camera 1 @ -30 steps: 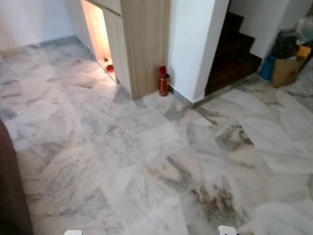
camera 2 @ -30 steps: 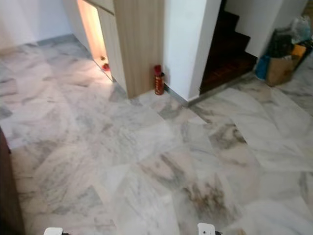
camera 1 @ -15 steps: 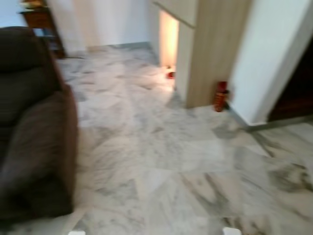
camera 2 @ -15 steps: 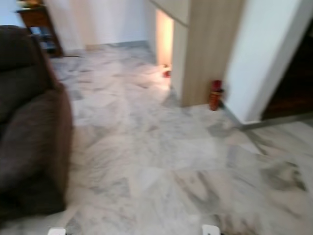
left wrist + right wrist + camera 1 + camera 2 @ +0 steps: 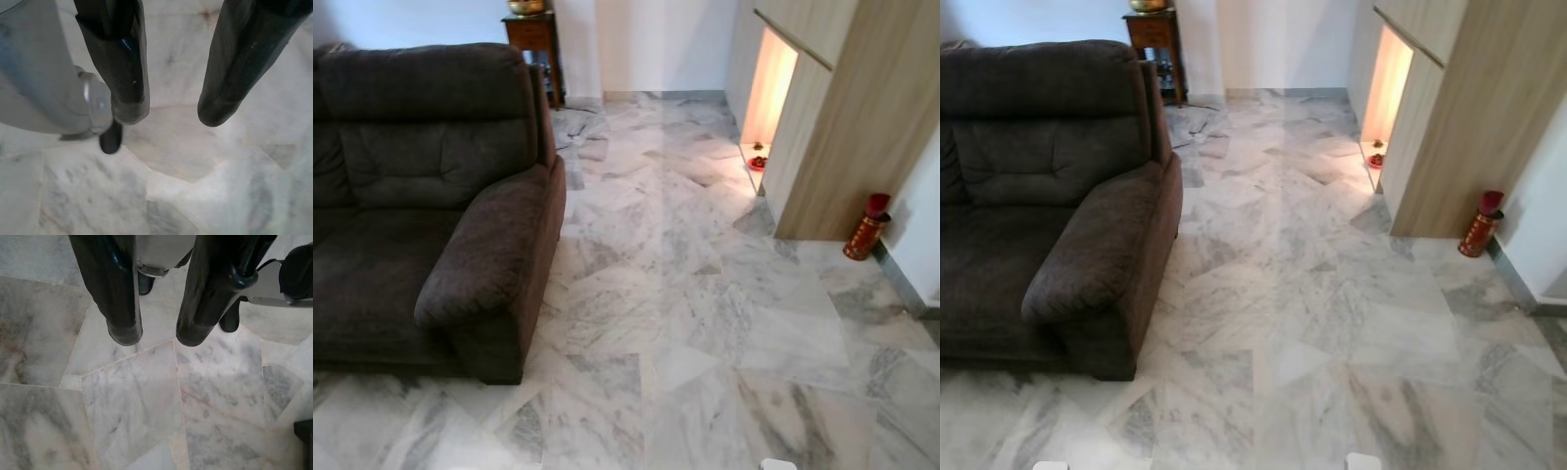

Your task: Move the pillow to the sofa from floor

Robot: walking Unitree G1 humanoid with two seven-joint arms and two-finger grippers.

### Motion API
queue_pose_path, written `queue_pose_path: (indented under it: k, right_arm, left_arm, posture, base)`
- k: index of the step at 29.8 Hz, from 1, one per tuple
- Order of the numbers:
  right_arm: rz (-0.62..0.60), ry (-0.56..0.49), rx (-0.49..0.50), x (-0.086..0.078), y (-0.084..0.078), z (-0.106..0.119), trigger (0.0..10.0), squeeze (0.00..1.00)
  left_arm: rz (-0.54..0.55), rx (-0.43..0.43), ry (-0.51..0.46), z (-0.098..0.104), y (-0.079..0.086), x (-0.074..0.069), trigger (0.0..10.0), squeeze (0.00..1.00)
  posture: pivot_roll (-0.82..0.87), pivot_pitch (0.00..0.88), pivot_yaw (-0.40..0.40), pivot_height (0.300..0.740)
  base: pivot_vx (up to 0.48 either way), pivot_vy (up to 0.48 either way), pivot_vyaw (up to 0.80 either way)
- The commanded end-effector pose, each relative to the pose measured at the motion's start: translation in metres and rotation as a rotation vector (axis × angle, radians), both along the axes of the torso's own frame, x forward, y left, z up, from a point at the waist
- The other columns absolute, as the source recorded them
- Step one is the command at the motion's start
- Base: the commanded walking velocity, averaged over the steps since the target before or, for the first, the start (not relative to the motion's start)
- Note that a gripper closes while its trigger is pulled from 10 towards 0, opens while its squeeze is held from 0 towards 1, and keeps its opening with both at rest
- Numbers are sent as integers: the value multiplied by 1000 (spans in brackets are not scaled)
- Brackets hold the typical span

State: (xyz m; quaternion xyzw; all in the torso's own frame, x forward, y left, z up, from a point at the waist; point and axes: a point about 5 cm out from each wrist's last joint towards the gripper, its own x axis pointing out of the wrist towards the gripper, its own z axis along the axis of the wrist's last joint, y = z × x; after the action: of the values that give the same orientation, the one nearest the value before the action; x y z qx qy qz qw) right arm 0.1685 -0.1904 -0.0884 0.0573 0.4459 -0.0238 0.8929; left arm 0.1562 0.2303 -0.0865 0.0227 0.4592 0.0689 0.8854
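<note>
Pillow hunt: sofa found, pillow not yet located

Sofa [image 5: 421,215], dark brown and plush, stands at the robot's left on the marble floor [image 5: 705,313], its near armrest pointing toward the camera. No pillow can be made out on the stretch of floor in sight, so where it lies cannot be told from here; it is presumably somewhere outside these views.

Both arms hang low. The left claw [image 5: 171,110] points down at bare marble, its two black fingers held moderately apart with nothing between them. The right claw [image 5: 159,335] also points at the floor, fingers a little apart and empty.

Beyond the sofa a small wooden side table [image 5: 533,39] stands by the far wall, and a wood-panelled cabinet [image 5: 842,127] with a lit niche rises at the right, a red canister [image 5: 867,227] just beside its base.

The step in hand looks like searching. To do it well, the robot should probably turn slowly so the head cameras stay sharp, sweep the floor around the sofa's front and far end, and keep its feet away from the armrest and the canister. Once the pillow shows, squaring up to it before bending should make a two-claw pick-up easier.
</note>
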Motion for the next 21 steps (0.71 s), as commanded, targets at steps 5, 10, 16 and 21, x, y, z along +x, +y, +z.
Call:
queue_pose_path:
  k: [5,10,16,21]
  right_arm:
    - [138,38,-22,8,10,2,10000,0]
    - [139,46,-28,7,9,1,10000,0]
    - [139,46,-28,7,9,1,10000,0]
    - [139,46,-28,7,9,1,10000,0]
  left_arm:
    - [-55,56,-2,4,-7,16,10000,0]
    - [-55,55,-3,4,-7,16,10000,0]
    - [-55,55,-3,4,-7,16,10000,0]
    - [-55,55,-3,4,-7,16,10000,0]
  posture:
    - [25,83,41,740]
    - [24,85,42,740]
    - [24,85,42,740]
    - [24,85,42,740]
  base:
    - [0,0,0]
    - [0,0,0]
    - [0,0,0]
    - [0,0,0]
